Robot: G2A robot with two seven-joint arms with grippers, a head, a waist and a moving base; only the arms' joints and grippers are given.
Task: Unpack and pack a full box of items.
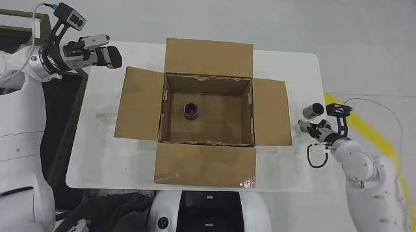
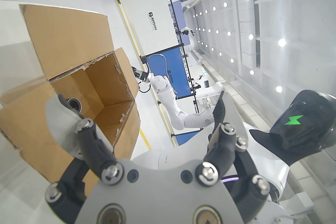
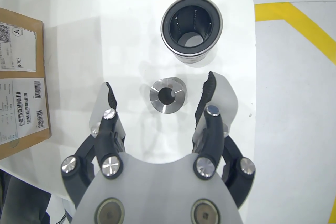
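Observation:
An open cardboard box [image 1: 140,112] sits mid-table with all flaps spread; one dark cylindrical part [image 1: 190,110] lies on its floor. At the table's right end stand a large black-lined bearing sleeve [image 3: 191,29] [image 1: 314,109] and a small silver collet [image 3: 167,99] [image 1: 303,125]. My right gripper [image 3: 160,92] [image 1: 316,130] hovers open over the collet, a finger on each side, not touching it. My left gripper [image 2: 141,109] [image 1: 112,57] is open and empty, raised at the table's far left corner, facing the box [image 2: 78,57] and the part [image 2: 74,103] inside.
A dark green bin [image 1: 62,112] stands off the table's left edge. A yellow floor line [image 1: 370,125] runs right of the table. White table surface [image 1: 97,147] lies bare left of the box and around the two right-hand parts.

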